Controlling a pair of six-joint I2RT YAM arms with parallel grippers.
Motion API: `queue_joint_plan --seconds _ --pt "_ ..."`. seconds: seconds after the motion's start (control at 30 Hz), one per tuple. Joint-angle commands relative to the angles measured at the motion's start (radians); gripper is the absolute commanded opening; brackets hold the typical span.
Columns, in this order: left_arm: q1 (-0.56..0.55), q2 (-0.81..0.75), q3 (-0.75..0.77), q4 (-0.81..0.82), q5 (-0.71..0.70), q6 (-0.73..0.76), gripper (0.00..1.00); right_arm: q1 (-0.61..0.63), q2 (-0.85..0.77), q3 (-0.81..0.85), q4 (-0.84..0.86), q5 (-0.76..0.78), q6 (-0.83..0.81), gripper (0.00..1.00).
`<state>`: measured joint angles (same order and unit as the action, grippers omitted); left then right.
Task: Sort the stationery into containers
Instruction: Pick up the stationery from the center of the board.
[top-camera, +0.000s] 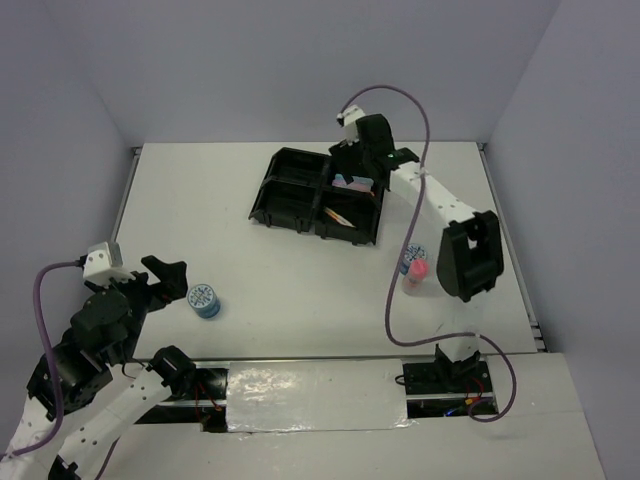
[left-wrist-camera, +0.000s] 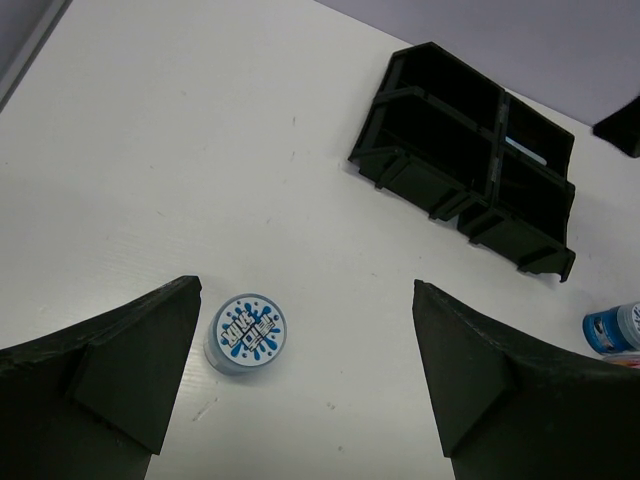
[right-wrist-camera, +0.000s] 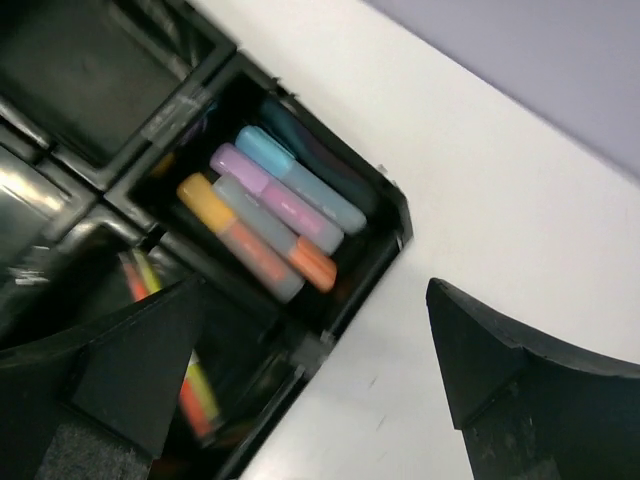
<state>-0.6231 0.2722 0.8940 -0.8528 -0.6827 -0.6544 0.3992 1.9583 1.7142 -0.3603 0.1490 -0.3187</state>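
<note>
The black tray (top-camera: 300, 200) has four compartments. Pastel markers (right-wrist-camera: 270, 215) in orange, purple and light blue lie side by side in its back right one (top-camera: 352, 182). Thin pens (right-wrist-camera: 195, 385) lie in the front right one (top-camera: 340, 215). My right gripper (right-wrist-camera: 315, 300) hangs open and empty over that marker compartment's edge (top-camera: 352, 160). One blue-and-white lidded tub stands upright on the table (top-camera: 204, 300). My left gripper (left-wrist-camera: 305, 330) stands open just short of it (top-camera: 168, 276), the tub near its left finger. A second lidded tub (top-camera: 408, 260) and a pink-capped bottle (top-camera: 416, 275) stand by the right arm.
The tray's two left compartments (left-wrist-camera: 430, 110) look empty. The right arm's elbow (top-camera: 470, 255) hangs close over the bottle and second tub (left-wrist-camera: 612, 328). Grey walls close in the white table (top-camera: 300, 270) at the back and sides.
</note>
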Motion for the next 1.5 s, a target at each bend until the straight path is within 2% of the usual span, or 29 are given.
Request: queue_joint_plan --seconds 0.0,0.07,0.17,0.2,0.3,0.4,0.43,0.53,0.8,1.1,1.23,1.4,1.47 --pt "0.000 0.013 0.002 0.031 -0.020 0.009 0.99 0.003 -0.281 -0.073 0.012 0.168 0.348 1.00" --pt "0.000 0.027 0.006 0.023 -0.025 0.002 0.99 0.001 -0.347 -0.157 -0.052 0.233 0.496 1.00" --pt "0.002 0.062 0.005 0.024 -0.015 0.009 0.99 0.001 -0.449 -0.258 -0.195 0.228 0.627 1.00" --pt "0.002 0.077 0.005 0.031 -0.006 0.013 0.99 0.003 -0.467 -0.280 -0.259 0.248 0.647 1.00" --pt "0.003 0.107 0.005 0.037 0.009 0.024 0.99 -0.009 -0.544 -0.425 -0.285 0.334 0.696 1.00" --pt "0.003 0.133 0.011 0.026 0.002 0.016 0.99 -0.069 -0.570 -0.586 -0.255 0.207 0.681 1.00" --pt "0.003 0.136 0.010 0.024 0.002 0.013 0.99 -0.074 -0.550 -0.600 -0.255 0.152 0.667 1.00" --pt "0.003 0.130 0.008 0.027 0.005 0.018 0.99 -0.083 -0.529 -0.625 -0.285 0.201 0.675 1.00" --pt "0.003 0.091 0.003 0.031 0.002 0.016 0.99 -0.123 -0.547 -0.705 -0.275 0.132 0.676 1.00" --pt "0.003 0.090 0.003 0.035 0.011 0.024 0.99 -0.123 -0.513 -0.734 -0.298 0.195 0.702 0.99" --pt "0.003 0.076 0.003 0.035 0.009 0.024 0.99 -0.123 -0.501 -0.742 -0.283 0.170 0.692 0.91" --pt "0.003 0.070 0.002 0.037 0.011 0.024 0.99 -0.123 -0.463 -0.752 -0.270 0.136 0.685 0.87" --pt "0.003 0.070 0.002 0.037 0.011 0.025 0.99 -0.123 -0.467 -0.762 -0.255 0.135 0.682 0.78"
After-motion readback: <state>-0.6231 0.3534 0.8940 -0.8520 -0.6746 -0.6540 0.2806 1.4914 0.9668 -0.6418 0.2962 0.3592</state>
